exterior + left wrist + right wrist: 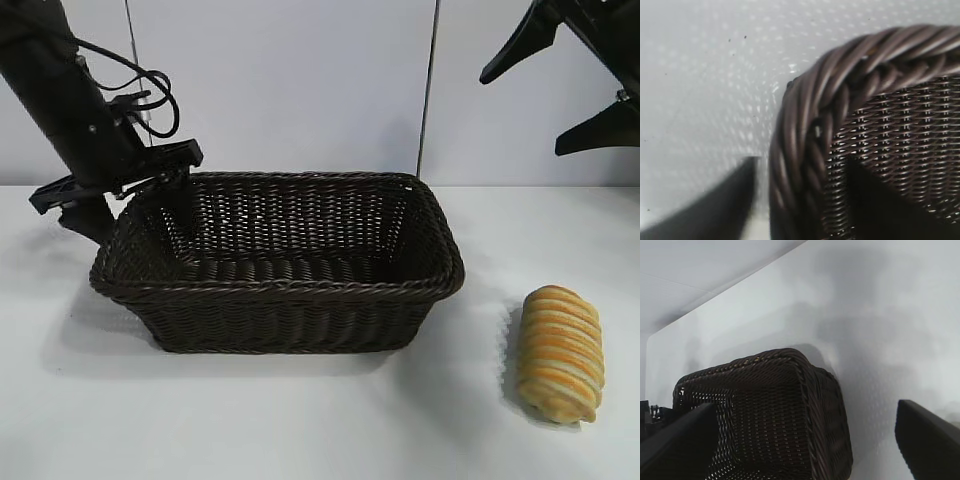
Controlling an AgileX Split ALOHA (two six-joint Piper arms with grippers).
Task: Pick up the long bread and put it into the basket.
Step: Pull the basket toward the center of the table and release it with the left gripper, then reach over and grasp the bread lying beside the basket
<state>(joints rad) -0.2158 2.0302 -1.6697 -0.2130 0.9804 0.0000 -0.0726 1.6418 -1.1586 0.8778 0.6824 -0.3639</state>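
The bread (563, 353) lies on the table (300, 420) to the right of the basket (280, 262), well apart from it and untouched, so as I read it the main job has not begun: nothing has been lifted and the basket is empty inside. My right gripper (585, 75) hangs high above that side of the table with its jaws wide apart and nothing between them; in its wrist view I see both fingers (927, 440) framing the basket's near end, but the bread is out of that view. My left gripper (110, 190) is down at the basket's far left corner, and its wrist view shows one finger outside the braided rim (805, 150) and one inside, straddling the rim with a gap on each side, so I read those jaws as apart and not clamped on the wicker. What is left, I judge, is everything: bring the right gripper down over the bread, close on it, carry it across and let it go in the basket.
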